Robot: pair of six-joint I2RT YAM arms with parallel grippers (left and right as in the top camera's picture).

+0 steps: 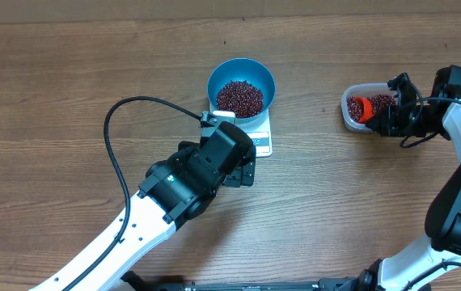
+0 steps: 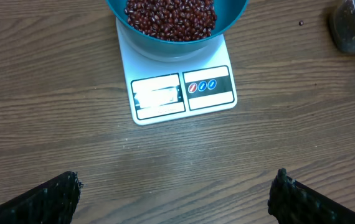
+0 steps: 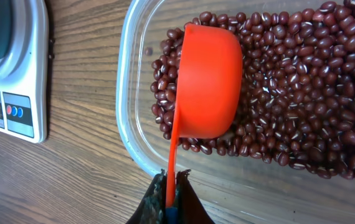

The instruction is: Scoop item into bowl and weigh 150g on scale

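Fingers [image 2: 53, 199] of the left gripper [image 2: 174, 202] stand spread wide, the scale [image 2: 184, 93] and bean-filled bowl [image 2: 235, 22] ahead between them; the right gripper [image 3: 171, 202] pinches the handle of an orange scoop [image 3: 208, 87], apparently resting on beans [image 3: 302, 93] in the tub [image 3: 127, 93].

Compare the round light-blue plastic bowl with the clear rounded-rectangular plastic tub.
The bowl is opaque blue and round; the tub is clear and rounded-rectangular. The bowl sits on the white scale; the tub sits on the wooden table. Only the tub holds the orange scoop, its handle in the shut right gripper; the bowl holds none. Both contain dark red beans.
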